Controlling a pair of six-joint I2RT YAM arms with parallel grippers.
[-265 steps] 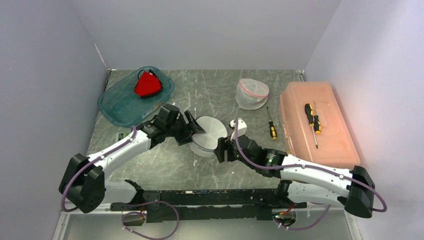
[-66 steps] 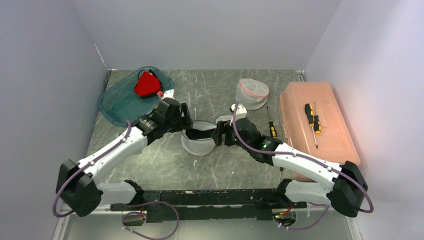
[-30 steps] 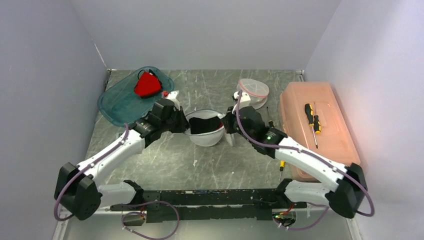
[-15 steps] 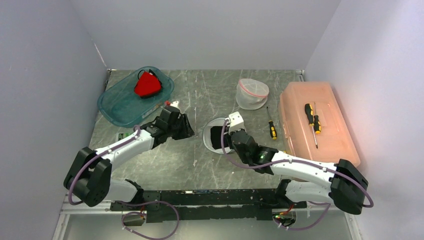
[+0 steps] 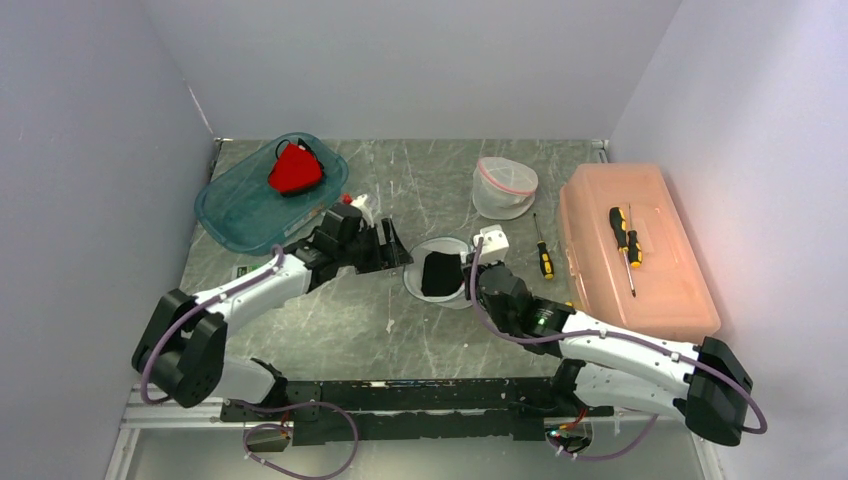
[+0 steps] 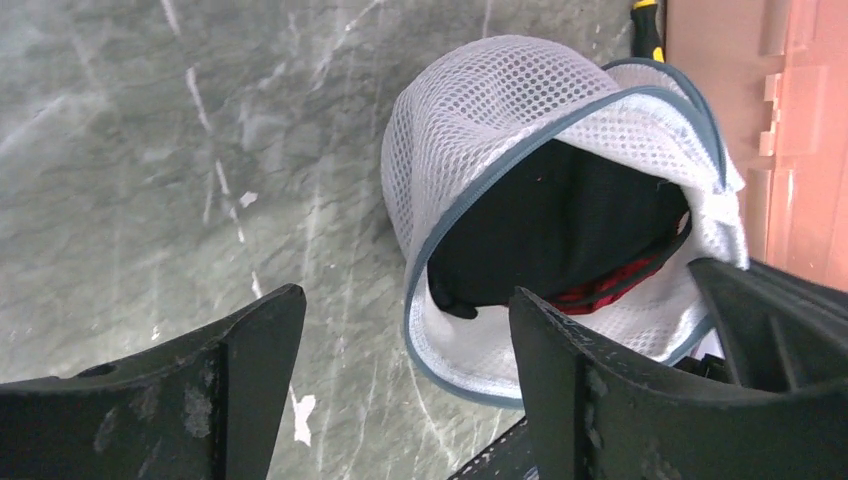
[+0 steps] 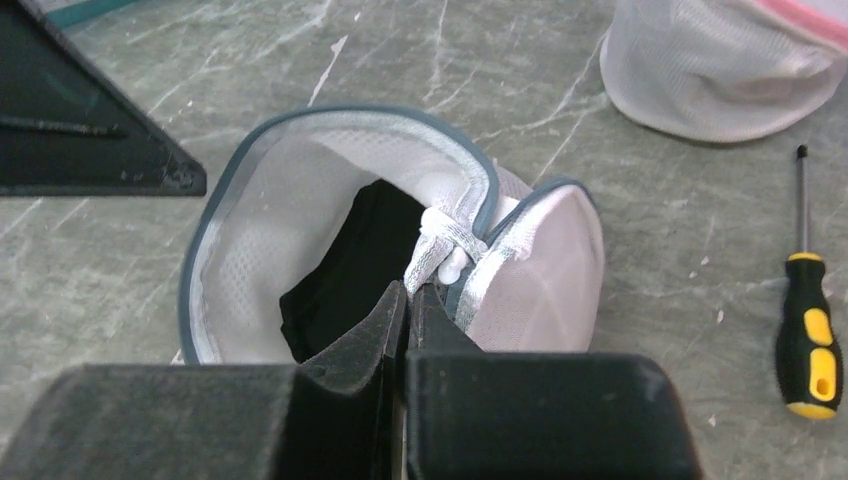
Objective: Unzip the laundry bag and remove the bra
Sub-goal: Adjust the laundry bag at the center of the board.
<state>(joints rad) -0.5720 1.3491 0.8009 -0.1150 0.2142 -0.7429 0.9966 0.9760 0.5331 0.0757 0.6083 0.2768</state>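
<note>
Grey marbled table [image 5: 330, 320]. Laundry bag [image 7: 540, 270] mid-table, unzipped, bra [image 7: 350, 260] inside — judged soft, light, snag-prone; take its exposed edge. Left gripper [image 6: 405, 300] jaws apart, empty; right gripper [image 7: 408, 295] clamped on the bag's rim.

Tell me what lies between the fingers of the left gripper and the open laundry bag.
Nothing but bare table. In the left wrist view, the open left gripper faces the laundry bag with no other object between them.
</note>
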